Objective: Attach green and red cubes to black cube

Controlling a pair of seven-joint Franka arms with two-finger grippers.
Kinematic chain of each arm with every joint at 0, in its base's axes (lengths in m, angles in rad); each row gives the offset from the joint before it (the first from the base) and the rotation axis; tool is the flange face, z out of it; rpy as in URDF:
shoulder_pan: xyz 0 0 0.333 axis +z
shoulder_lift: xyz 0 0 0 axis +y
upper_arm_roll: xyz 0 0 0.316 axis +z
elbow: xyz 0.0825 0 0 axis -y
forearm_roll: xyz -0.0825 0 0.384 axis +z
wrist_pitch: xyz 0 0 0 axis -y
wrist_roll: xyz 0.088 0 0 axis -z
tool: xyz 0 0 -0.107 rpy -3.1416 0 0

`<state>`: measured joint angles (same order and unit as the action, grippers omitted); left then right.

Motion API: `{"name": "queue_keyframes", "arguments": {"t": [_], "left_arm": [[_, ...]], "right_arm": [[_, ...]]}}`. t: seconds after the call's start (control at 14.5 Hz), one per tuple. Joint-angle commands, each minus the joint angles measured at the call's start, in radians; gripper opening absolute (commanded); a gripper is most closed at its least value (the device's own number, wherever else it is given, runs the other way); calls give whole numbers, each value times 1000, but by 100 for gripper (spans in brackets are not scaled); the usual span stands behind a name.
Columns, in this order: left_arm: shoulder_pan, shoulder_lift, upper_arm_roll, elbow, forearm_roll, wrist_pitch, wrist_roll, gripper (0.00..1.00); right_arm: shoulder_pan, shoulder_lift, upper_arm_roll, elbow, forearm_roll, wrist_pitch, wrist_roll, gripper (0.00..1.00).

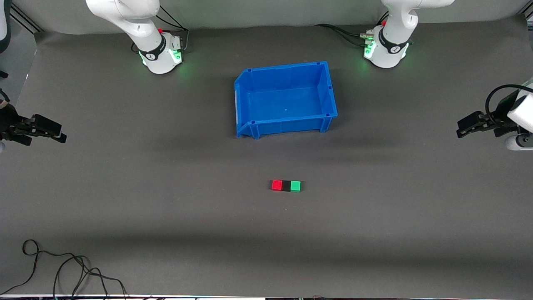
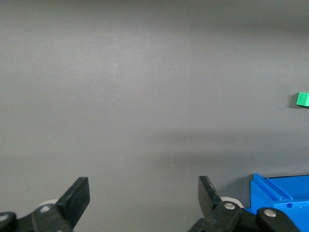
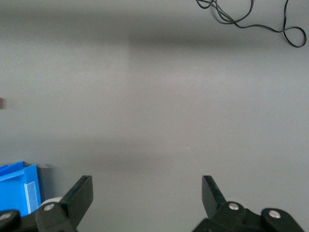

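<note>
The red cube (image 1: 277,185), black cube (image 1: 286,186) and green cube (image 1: 295,186) sit touching in one row (black in the middle) on the grey table (image 1: 125,200), nearer the front camera than the blue bin (image 1: 250,100). My left gripper (image 1: 468,126) waits over the table edge at its own end, fingers spread and empty. My right gripper (image 1: 54,132) does likewise at its own edge.

High front overview, wrist views share bin (image 1: 287,100)
</note>
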<state>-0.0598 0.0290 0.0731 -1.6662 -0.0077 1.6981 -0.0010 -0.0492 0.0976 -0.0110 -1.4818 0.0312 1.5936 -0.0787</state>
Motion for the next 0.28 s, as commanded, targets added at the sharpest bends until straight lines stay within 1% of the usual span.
{"name": "queue_keyframes", "arguments": {"t": [0.0, 0.21], "left_arm": [[-11, 8, 5, 26, 6, -31, -4, 99], [-14, 6, 5, 26, 6, -35, -5, 100]], "right_arm": [[6, -26, -6, -26, -20, 2, -15, 100], [6, -24, -4, -26, -20, 2, -15, 100]]}}
